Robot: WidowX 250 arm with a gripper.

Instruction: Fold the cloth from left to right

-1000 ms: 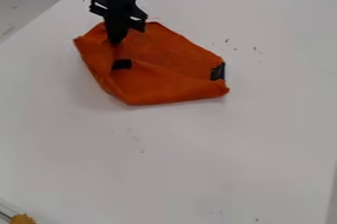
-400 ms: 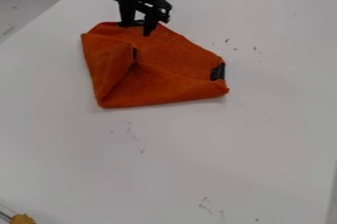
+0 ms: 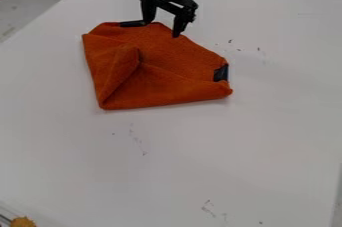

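Note:
The orange cloth (image 3: 177, 81) lies on the white table, left of the middle and toward the back. A raised fold runs from its centre down to its lower-left corner, and its left part is bunched. Black patches show at its right edge and at its top edge. My gripper (image 3: 162, 28) hangs over the cloth's upper edge with its fingers spread apart and nothing between them.
The white table (image 3: 220, 161) has small dark marks on it right of the cloth and in front of it. A yellowish object (image 3: 23, 222) sits at the bottom-left corner. Dark items stand beyond the table's back edge.
My gripper has moved right and its fingers have opened, letting go of the cloth. The cloth's left side has settled, with its lower-left corner spread outward and a fold now standing near the centre.

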